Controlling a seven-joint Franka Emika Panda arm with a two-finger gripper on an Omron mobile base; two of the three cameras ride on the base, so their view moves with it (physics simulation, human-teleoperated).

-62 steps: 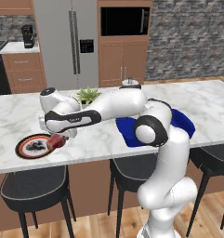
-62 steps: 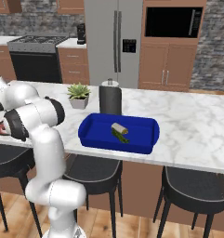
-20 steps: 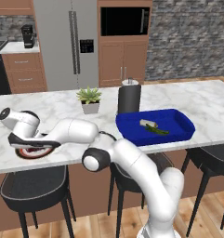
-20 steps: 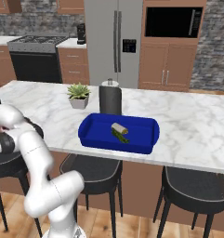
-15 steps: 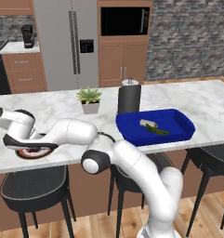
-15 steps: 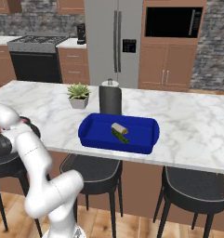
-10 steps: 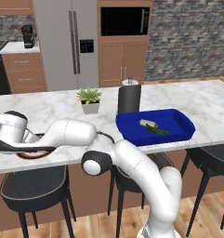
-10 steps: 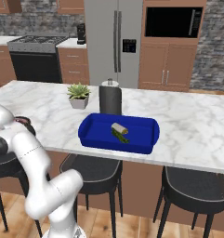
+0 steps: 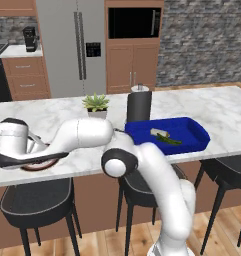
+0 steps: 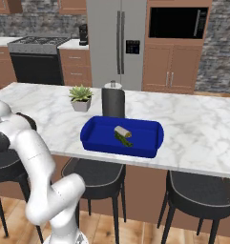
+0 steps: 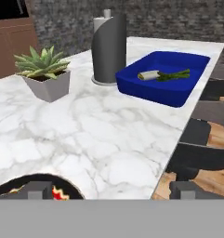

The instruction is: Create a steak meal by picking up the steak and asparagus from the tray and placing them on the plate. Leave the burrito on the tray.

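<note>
I'm hanging low at the counter's left end, my gripper (image 11: 111,193) over the plate (image 11: 62,183), its 2 fingers (image 11: 35,189) sitting wide apart, gripping nothing. The burrito (image 11: 148,75) and asparagus (image 11: 174,74) are lying side by side in the tray (image 11: 187,88), well apart from me. I can't make out the steak.

desk (image 11: 108,135): white marble with grey veins, polished, smooth
tray (image 11: 169,90): deep blue, glossy, plastic-looking, far ahead of the pincer
paper towel roll (image 11: 108,44): dark grey, matt
plant pot (image 11: 48,87): pale grey, matt, stone-like
plate (image 11: 62,187): glossy black rim, just beside the pincer
stools (image 9: 34,197): black, padded, matt
floor (image 10: 135,224): light wood planks
</note>
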